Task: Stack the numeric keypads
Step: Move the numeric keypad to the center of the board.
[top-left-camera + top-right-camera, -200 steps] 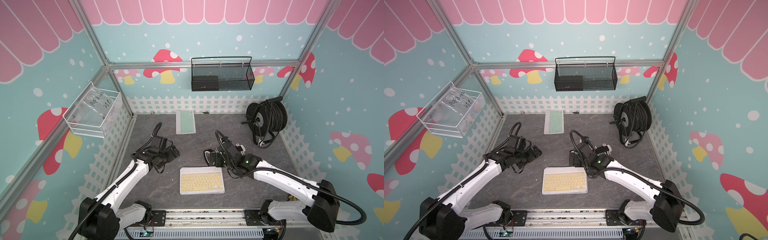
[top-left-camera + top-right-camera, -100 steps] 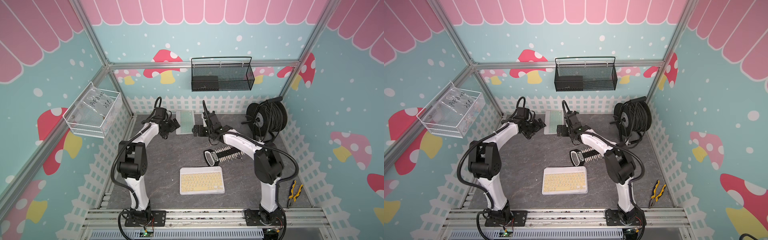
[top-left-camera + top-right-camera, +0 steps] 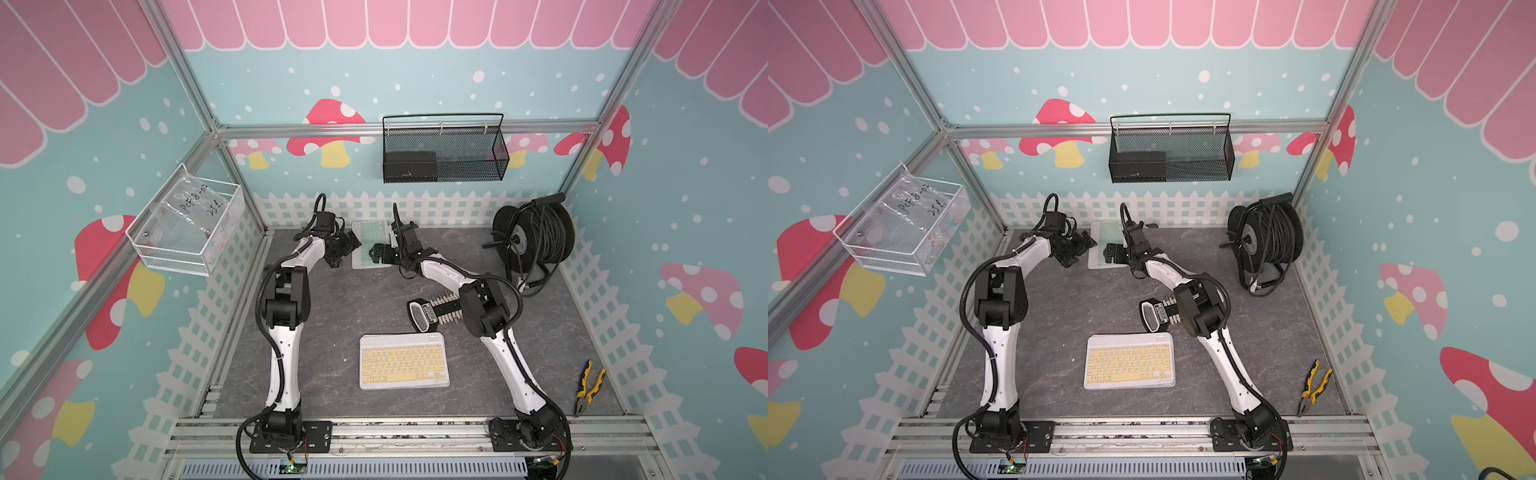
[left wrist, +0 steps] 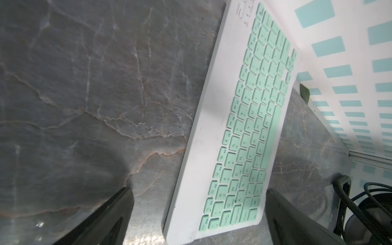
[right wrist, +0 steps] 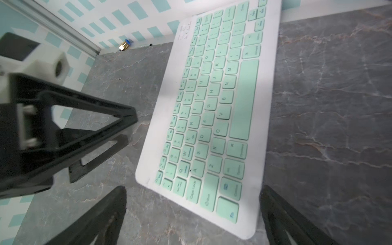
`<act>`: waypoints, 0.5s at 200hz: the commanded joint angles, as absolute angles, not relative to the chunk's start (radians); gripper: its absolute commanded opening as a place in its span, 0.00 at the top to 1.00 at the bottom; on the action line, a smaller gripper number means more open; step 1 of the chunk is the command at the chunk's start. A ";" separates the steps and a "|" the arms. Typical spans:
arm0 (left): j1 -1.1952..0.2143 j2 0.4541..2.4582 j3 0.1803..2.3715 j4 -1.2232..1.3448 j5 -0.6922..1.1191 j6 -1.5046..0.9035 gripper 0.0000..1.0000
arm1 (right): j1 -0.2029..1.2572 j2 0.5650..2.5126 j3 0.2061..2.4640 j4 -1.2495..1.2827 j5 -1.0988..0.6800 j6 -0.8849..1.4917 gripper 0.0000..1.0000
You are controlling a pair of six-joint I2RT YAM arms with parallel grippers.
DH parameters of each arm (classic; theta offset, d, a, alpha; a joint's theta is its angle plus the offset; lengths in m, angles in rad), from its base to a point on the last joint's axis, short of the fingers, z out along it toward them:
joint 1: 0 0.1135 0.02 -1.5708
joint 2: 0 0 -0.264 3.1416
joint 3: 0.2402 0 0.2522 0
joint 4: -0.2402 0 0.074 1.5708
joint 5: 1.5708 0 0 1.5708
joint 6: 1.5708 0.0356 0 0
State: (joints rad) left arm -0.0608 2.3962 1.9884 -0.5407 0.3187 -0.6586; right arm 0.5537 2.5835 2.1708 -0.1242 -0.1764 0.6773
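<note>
The mint-green keypad (image 3: 368, 237) (image 3: 1100, 241) lies at the back of the grey stone table (image 3: 332, 332), its long side running front to back and its far short end up against the white picket fence (image 3: 436, 208). The yellow-keyed keypad (image 3: 404, 361) (image 3: 1129, 361) lies well apart from it, near the front middle of the table, keys up

Both arms reach to the mint-green keypad. The left gripper (image 3: 345, 251) (image 4: 198, 191) hangs just beside its left long edge with jaws spread wide and nothing in them. The right gripper (image 3: 386, 245) (image 5: 193, 189) hangs over its near right part, jaws equally wide and empty. In both wrist views the near end of the keypad (image 4: 244, 137) (image 5: 212, 118) shows between the dark fingers; contact with it cannot be made out

A black bar-shaped holder with white pegs (image 3: 434, 309) lies between the two keypads, partly under the right arm. A cable reel (image 3: 534, 237) stands in the back right corner, and yellow-handled pliers (image 3: 590, 386) lie at the front right
</note>
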 commanded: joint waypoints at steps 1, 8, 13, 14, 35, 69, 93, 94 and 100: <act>-0.060 2.443 2.025 -0.527 0.334 -0.677 0.01 | 0.542 2.614 2.198 -0.116 -0.158 0.702 0.00; -0.060 2.450 2.031 -0.527 0.334 -0.680 0.01 | 0.541 2.615 2.200 -0.122 -0.139 0.701 0.00; -0.060 2.454 2.035 -0.527 0.335 -0.681 0.01 | 0.539 2.616 2.199 -0.123 -0.132 0.699 0.00; -0.060 2.454 2.036 -0.527 0.335 -0.681 0.01 | 0.539 2.616 2.199 -0.122 -0.132 0.699 0.00; -0.059 2.471 2.054 -0.528 0.343 -0.686 0.01 | 0.528 2.642 2.213 -0.126 -0.155 0.717 0.00; -0.072 2.501 2.107 -0.568 0.347 -0.682 0.02 | 0.533 2.696 2.252 -0.175 -0.232 0.748 0.01; -0.108 2.579 2.271 -0.732 0.318 -0.627 0.03 | 0.545 2.706 2.252 -0.229 -0.256 0.758 0.00; -0.110 2.581 2.278 -0.737 0.316 -0.625 0.03 | 0.546 2.707 2.252 -0.230 -0.258 0.758 0.00; -0.121 2.594 2.301 -0.761 0.300 -0.617 0.03 | 0.548 2.710 2.253 -0.237 -0.270 0.761 0.00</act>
State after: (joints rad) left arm -0.0742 2.5256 2.1941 -0.6060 0.3332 -0.6651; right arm 0.5312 2.6514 2.2452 -0.1345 -0.2111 0.7307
